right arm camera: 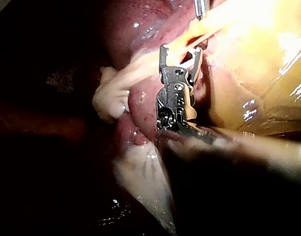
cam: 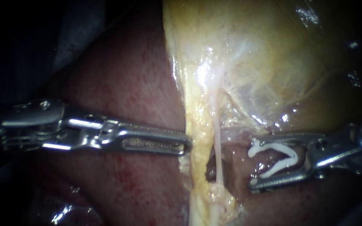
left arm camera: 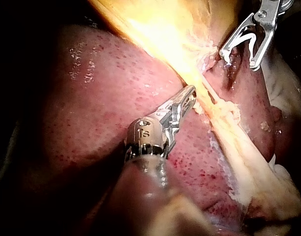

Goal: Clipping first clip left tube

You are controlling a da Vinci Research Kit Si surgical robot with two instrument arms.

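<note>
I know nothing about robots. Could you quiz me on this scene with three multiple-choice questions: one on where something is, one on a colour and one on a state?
1. Where is the clip?
A. On a tray
B. Between the jaws of the right instrument
C. In a person's hand

2. What colour is the clip?
A. White
B. Blue
C. Black

3. What state is the clip in?
A. Squeezed flat
B. Broken in two
C. Spread open

Answers:
1 B: both jaws touch it from two sides.
2 A: it shows white against the metal.
3 C: its two arms stand apart in a V.
</note>
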